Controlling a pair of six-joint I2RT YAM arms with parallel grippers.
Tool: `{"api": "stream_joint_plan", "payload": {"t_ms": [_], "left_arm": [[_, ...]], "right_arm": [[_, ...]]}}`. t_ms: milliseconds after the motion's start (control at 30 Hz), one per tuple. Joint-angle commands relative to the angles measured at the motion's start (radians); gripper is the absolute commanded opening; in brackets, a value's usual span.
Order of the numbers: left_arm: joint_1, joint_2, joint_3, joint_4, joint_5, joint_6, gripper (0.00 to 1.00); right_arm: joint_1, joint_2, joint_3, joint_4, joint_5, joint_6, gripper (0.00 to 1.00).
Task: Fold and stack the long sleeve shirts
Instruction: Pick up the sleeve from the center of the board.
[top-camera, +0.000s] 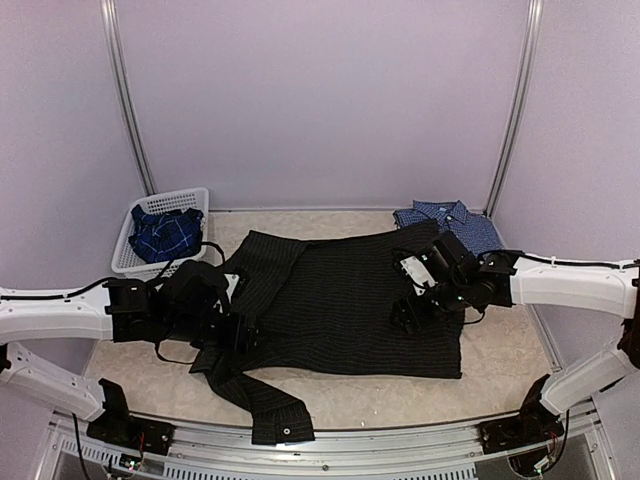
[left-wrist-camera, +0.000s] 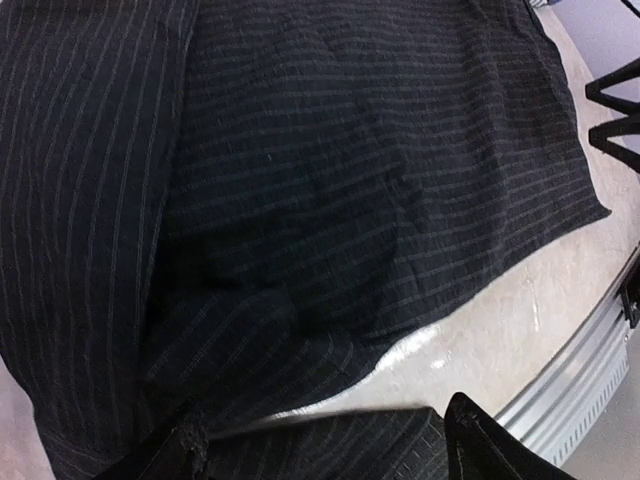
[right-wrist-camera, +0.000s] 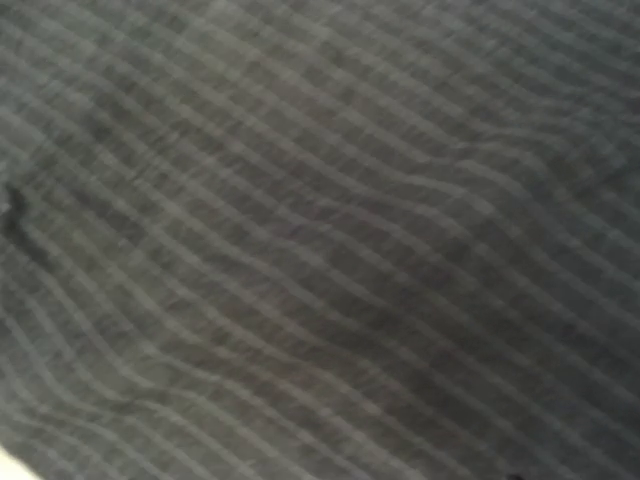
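The black pinstriped long sleeve shirt (top-camera: 340, 300) lies spread flat across the middle of the table, with one sleeve (top-camera: 265, 395) trailing toward the front edge. A blue-and-white checked shirt (top-camera: 450, 222) lies folded at the back right. A darker blue plaid shirt (top-camera: 165, 232) is bunched in the basket. My left gripper (top-camera: 238, 335) hovers at the black shirt's left edge. In the left wrist view it (left-wrist-camera: 330, 438) stands open, with a band of the sleeve between its fingertips (left-wrist-camera: 470, 432). My right gripper (top-camera: 410, 312) hovers over the shirt's right part. Its wrist view shows only pinstriped cloth (right-wrist-camera: 320, 240), no fingers.
A white lattice basket (top-camera: 128, 252) stands at the back left by the wall. The metal rail of the front edge (left-wrist-camera: 580, 370) runs close to the shirt's hem. Bare tabletop (top-camera: 510, 345) shows to the right of the black shirt.
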Motion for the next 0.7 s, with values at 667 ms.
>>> {"api": "stream_joint_plan", "payload": {"t_ms": [667], "left_arm": [[-0.149,0.058,0.103,-0.341,-0.186,-0.282,0.67]], "right_arm": [[0.048,0.152,-0.008,0.099,-0.040,0.014,0.72]]}}
